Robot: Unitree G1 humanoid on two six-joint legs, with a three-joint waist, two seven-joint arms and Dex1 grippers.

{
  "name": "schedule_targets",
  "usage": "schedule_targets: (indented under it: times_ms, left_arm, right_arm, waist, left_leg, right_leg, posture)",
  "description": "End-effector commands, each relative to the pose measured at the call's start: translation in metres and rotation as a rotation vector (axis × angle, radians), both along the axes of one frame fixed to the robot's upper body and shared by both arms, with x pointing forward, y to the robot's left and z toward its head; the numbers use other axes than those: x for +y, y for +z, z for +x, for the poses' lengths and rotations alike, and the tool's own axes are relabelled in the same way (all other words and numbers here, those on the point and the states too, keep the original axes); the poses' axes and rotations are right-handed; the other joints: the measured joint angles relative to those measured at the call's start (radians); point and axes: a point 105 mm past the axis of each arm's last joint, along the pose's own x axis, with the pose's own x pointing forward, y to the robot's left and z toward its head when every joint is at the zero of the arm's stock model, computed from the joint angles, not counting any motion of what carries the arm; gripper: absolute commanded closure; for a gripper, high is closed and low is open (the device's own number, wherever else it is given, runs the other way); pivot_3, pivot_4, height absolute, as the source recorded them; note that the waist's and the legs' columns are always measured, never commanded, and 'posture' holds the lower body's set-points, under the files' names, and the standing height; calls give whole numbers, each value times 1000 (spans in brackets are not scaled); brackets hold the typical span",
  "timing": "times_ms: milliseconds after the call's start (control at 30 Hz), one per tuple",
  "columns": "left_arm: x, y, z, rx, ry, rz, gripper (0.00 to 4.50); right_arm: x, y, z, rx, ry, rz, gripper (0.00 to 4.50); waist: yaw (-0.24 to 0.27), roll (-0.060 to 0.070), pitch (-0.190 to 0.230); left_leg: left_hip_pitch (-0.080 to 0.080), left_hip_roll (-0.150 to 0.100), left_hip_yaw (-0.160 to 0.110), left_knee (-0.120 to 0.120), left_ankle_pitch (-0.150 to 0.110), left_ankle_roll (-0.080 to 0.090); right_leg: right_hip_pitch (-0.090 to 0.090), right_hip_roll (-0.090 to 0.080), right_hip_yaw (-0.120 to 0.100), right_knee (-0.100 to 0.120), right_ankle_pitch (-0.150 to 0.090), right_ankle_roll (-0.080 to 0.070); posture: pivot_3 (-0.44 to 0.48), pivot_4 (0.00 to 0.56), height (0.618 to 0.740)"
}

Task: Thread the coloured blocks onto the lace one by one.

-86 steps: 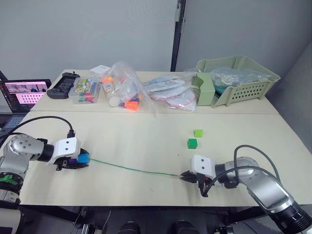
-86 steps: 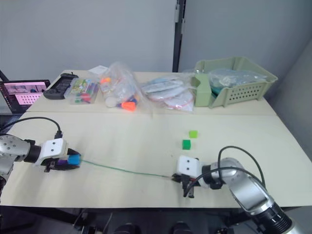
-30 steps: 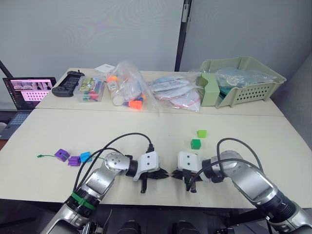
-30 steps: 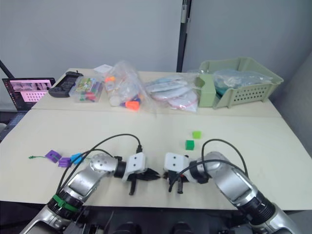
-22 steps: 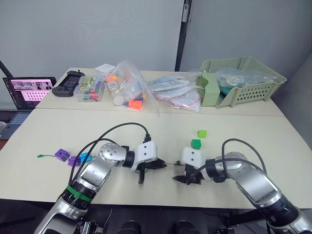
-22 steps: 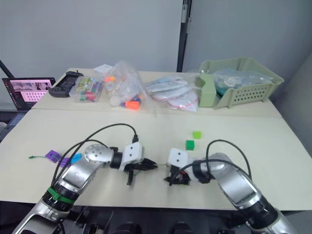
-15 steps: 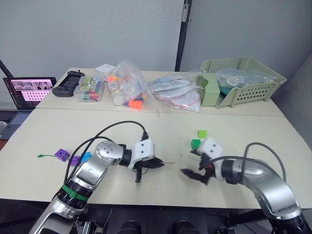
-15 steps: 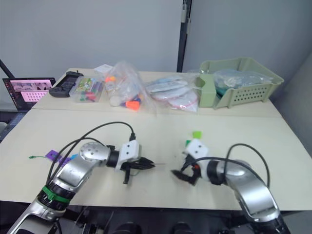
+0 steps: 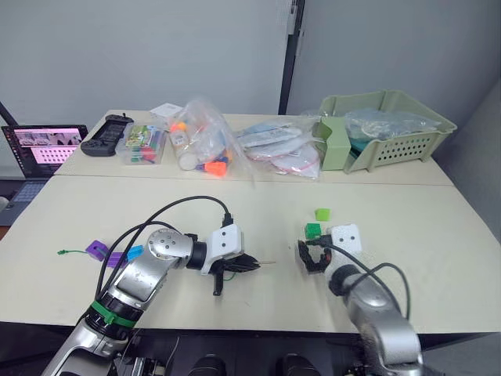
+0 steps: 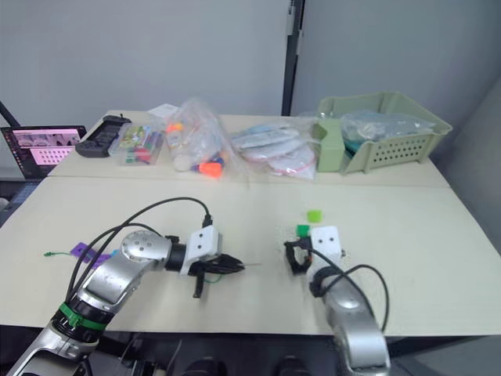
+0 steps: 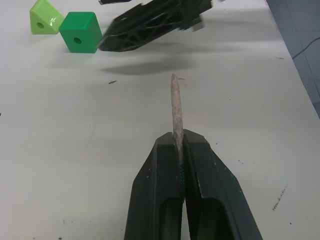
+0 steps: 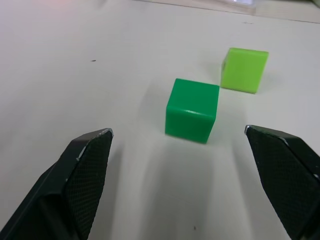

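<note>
Left gripper (image 11: 179,150) is pinched on my lace (image 11: 174,107), its pale tip pointing toward the dark green block (image 12: 192,110). Right gripper (image 12: 190,165) stands wide apart just short of that block; I see the light green block (image 12: 244,69) just beyond it, and two purple blocks (image 9: 97,250) and a blue block (image 9: 135,252) well away past my left arm.

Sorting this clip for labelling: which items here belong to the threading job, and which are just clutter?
Job:
- lace, tip pinched in left tool
- dark green block before open right tool
- light green block
- purple blocks and blue block, already threaded

Lying about:
- bagged toys
- green basket
- laptop
- controller
</note>
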Motion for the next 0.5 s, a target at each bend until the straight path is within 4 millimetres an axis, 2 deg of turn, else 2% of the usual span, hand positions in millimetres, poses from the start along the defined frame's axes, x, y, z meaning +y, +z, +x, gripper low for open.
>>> schedule_targets:
  times_ms: [33,267,333,500]
  left_arm:
    - [-2,11,-3,-33,-12,-27,4500]
    - [-1,11,-4,-33,-3,-24,4500]
    - [-1,11,-4,-31,0,-25,4500]
    - [0,10,-4,-32,6,-23,4500]
  right_arm:
    - [-2,11,11,-84,-52,-7,31]
    - [3,-6,35,-72,-81,14,31]
    - [4,-8,37,-73,-90,23,559]
    - [5,-7,35,-85,-82,39,2262]
  waist:
    - [0,0,0]
    - [-5,0,0]
    - [-9,0,0]
    - [-9,0,0]
  left_leg:
    - [0,0,0,0,0,0]
    - [0,0,0,-1,0,0]
    - [0,0,0,-1,0,0]
    - [0,0,-1,-1,0,0]
  right_leg:
    - [0,0,0,0,0,0]
    - [0,0,0,0,0,0]
    - [0,0,0,0,0,0]
    - [0,0,0,0,0,0]
  posture:
    - [0,150,740]
    - [0,150,740]
    - [0,150,740]
    - [0,150,740]
